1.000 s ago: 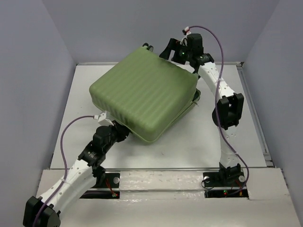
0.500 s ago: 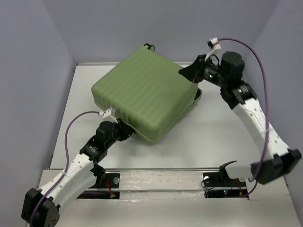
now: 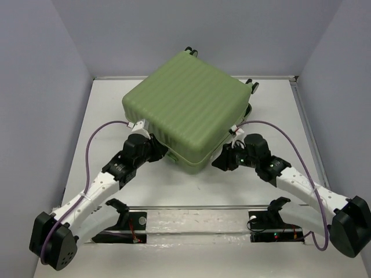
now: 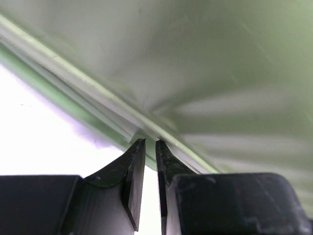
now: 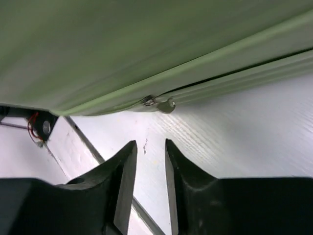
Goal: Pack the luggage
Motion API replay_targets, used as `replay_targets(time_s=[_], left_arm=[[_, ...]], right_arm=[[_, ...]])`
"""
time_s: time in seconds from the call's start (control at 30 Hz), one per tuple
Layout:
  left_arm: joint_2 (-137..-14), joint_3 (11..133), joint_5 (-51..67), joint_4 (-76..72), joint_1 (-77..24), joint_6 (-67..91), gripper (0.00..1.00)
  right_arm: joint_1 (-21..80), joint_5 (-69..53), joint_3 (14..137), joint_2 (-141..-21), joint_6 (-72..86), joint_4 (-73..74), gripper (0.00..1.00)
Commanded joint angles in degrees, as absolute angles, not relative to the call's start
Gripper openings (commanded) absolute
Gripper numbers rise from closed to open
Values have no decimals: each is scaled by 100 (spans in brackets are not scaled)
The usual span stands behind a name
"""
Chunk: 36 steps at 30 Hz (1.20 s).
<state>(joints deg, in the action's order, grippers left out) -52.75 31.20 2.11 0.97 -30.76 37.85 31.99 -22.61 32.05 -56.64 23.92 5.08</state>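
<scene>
The luggage (image 3: 188,104) is a light-green ribbed suitcase, lid down, lying at an angle on the white table (image 3: 261,191). My left gripper (image 3: 166,154) is pressed to its near-left edge. In the left wrist view the left gripper (image 4: 150,142) touches the seam (image 4: 98,90) with only a narrow slit between its jaws and nothing in it. My right gripper (image 3: 218,163) sits by the near corner. In the right wrist view the right gripper (image 5: 150,143) is open, and a zipper pull (image 5: 164,104) hangs from the luggage's edge (image 5: 146,54) just beyond its tips.
Black wheels (image 3: 191,51) stick out at the luggage's far side. Grey walls close the table on the left, back and right. A metal rail (image 3: 232,207) runs along the near edge by the arm bases.
The right arm swung from behind the luggage round to its near-right corner, its jaws shutting then reopening. The left arm pushed forward, and the luggage slid away and to the right.
</scene>
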Motion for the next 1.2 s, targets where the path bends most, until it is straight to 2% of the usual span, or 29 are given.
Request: replay_targets(time_s=[0.0,0.07,0.23,0.6,0.8,0.83,0.9,0.97,1.07,1.17], left_arm=[[-4282,2902,36,-467,-3085,3569,28],[-4053,2822,-149,-99,-3085,3525,29],[-3850,2496,623,-18,-3120,3551,28],[-4472,2671,641,-483,-4227,3718,26],[-5062,3067,738,-1019,-4518,3718,26],[-5158,3093,730,-1107,-4518,3700,26],[-5212,3155,642,-1169,-4518,3691,25],[-5247,3199,589,-1335,-4526,3700,25],[-5396,3322,449,-1520,-4526,3718,25],[-5765,3568,308,-1626,-4518,3656,25]], right_arm=[[3516,-1784,2833,-5335,2197,-928,45],[3516,-1740,2620,-5282,2250,-1255,49],[3516,-1609,2434,-5747,2057,-1924,52],[3516,-1635,2584,-6389,1626,-2452,47],[3516,-1889,2479,-6793,1775,-3154,35],[3516,-1951,2461,-6837,1819,-3242,27],[3516,-1969,2417,-6873,1881,-3496,20],[3516,-1995,2224,-6759,2082,-3769,9],[3655,-1926,1979,-6321,2381,-3833,7],[4007,-1627,1828,-5706,2575,-3155,7]])
